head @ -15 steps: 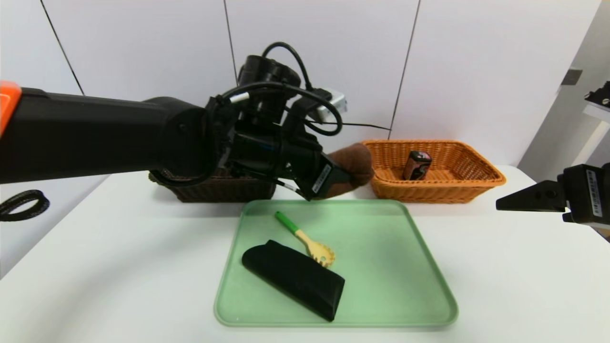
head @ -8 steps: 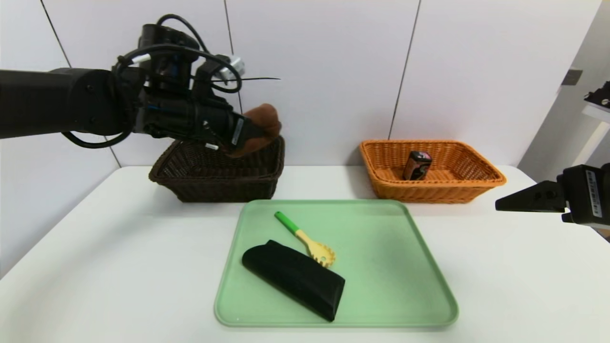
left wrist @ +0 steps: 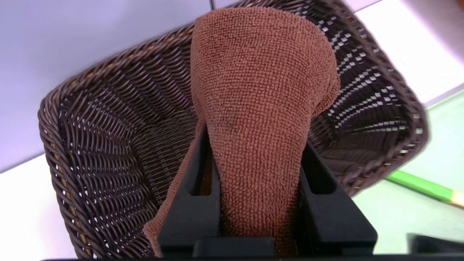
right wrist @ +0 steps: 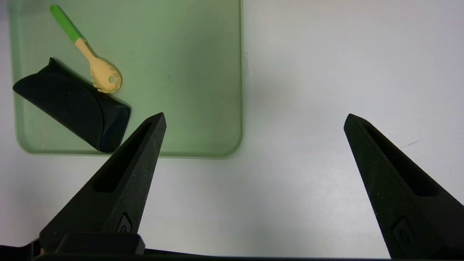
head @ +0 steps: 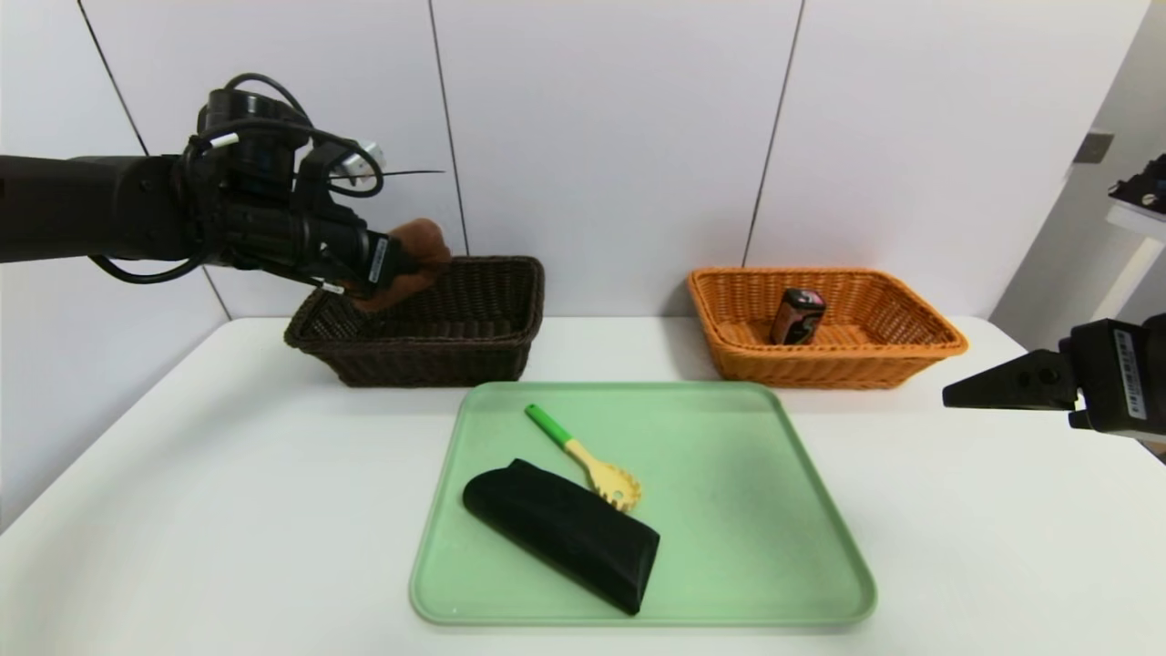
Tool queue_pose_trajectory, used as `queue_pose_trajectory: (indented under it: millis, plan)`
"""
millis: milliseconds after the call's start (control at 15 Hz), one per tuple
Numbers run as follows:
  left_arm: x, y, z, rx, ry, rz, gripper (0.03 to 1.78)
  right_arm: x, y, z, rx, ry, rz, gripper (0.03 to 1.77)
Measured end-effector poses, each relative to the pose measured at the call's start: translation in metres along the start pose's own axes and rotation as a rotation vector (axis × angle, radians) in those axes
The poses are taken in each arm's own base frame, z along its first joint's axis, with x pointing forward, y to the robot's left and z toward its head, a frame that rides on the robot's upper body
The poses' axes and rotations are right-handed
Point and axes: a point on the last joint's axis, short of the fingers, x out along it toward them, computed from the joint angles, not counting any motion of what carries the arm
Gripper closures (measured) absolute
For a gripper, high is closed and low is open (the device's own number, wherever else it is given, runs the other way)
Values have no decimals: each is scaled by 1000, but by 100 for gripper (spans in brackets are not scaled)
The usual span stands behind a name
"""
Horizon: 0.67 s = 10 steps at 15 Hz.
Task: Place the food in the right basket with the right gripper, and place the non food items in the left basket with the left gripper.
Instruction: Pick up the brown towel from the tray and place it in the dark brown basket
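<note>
Over on the robot's left, the left gripper (head: 401,264) hangs in the air above the near-left corner of the dark brown basket (head: 474,351), its two black jaws pinched tight on a brown towel (head: 414,260). From the wrist camera the towel (left wrist: 261,108) bulges out past the jaws in a soft rounded lump, with the open weave of the dark basket (left wrist: 90,145) spread beneath it; the cloth is clear of the basket floor and I cannot tell whether it brushes the rim. Nothing else shows inside that basket. Across the white table (head: 228,510) the orange basket (head: 911,351) sits well apart to the right, against the wall, and the small dark package with pink print (head: 798,315) stands leaning inside it. Between the two baskets and nearer to me lies a pale green tray (head: 774,510). On it rest a long black pouch (head: 560,533), lying slantwise, and a yellow pasta spoon with a green handle (head: 583,456), its toothed head just beside the pouch's upper edge, perhaps touching it. The right gripper (head: 1002,387) is parked over the table's right side, held above the surface and pointing inward; its wrist camera shows the jaws spread wide with bare tabletop between them and nothing held, the tray (right wrist: 203,119), pouch (right wrist: 72,105) and spoon (right wrist: 98,69) lying beyond
</note>
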Motion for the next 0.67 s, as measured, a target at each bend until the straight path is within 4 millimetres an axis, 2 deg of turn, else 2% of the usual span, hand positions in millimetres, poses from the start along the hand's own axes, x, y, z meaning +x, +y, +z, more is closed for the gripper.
queue_pose_trajectory:
  millis: [667]
  plan:
    - [40,38,-20,-106,45,55,128,2,0,-2,-2,11,-2,10]
